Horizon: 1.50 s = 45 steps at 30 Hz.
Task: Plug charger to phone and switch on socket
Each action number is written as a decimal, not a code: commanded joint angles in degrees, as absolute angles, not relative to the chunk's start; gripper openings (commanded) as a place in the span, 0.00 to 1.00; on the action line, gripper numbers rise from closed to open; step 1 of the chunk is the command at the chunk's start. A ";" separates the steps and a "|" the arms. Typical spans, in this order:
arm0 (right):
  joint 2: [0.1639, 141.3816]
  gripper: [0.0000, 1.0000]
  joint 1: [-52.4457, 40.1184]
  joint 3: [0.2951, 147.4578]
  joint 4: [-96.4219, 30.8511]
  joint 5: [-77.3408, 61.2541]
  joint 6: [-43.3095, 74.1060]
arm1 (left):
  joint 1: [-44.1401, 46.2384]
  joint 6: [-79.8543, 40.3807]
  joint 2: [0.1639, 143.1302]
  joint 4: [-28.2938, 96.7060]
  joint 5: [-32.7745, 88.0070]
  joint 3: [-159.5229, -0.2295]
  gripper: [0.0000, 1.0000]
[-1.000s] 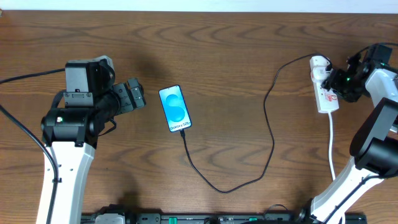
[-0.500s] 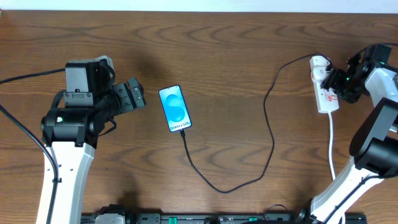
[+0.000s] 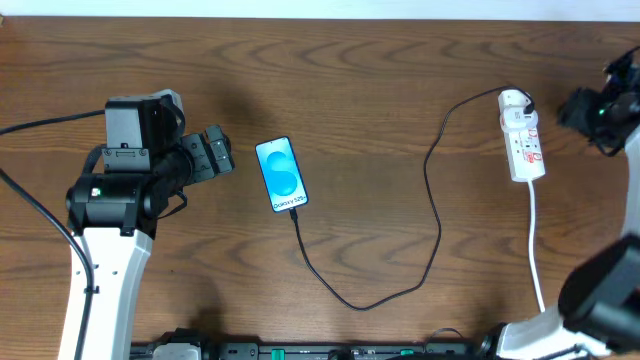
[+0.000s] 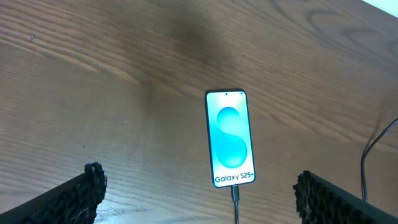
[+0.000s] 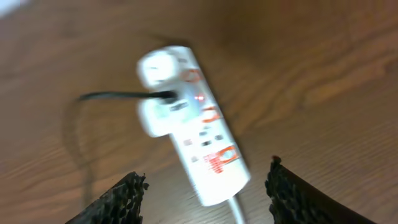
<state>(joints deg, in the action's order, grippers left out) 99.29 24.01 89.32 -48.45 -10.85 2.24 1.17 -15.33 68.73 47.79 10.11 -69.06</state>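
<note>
The brown wooden desk fills the overhead view. The left arm lies at the left of the frame, its left pincer with fingers spread wide and empty, near the phone's left side but not touching it. The right pincer, at the far right edge, has its fingers apart and holds nothing. The white socket lies in the upper right. The phone lies screen up, left of centre. The charger runs from the phone's lower end, loops through the lower middle and rises to the socket's upper end.
</note>
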 commanded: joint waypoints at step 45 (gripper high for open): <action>68.25 0.99 1.08 90.08 -77.60 -17.43 -4.01 | 0.93 -15.25 68.49 47.97 9.37 -69.23 0.99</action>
